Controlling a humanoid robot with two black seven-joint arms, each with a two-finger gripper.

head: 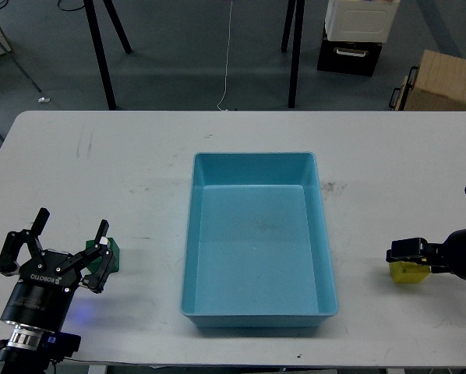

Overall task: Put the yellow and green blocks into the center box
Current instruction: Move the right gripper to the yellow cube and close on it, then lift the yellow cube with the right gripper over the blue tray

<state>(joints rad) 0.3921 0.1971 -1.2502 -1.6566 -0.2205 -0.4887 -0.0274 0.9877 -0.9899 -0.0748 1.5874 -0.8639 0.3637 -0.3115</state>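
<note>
While both cubes sit outside light blue tray (256, 234), yellow block (409, 272), green block (113, 254)

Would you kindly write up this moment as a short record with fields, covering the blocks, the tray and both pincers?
surface: white table
blue tray: centre of table, nothing inside
green block: on table left of tray, partly hidden by the left pincer
yellow block: on table right of tray
left pincer: open, fingers spread, right finger beside the green block
right pincer: at the yellow block's top; open or shut unclear
blocks in tray: none
</note>
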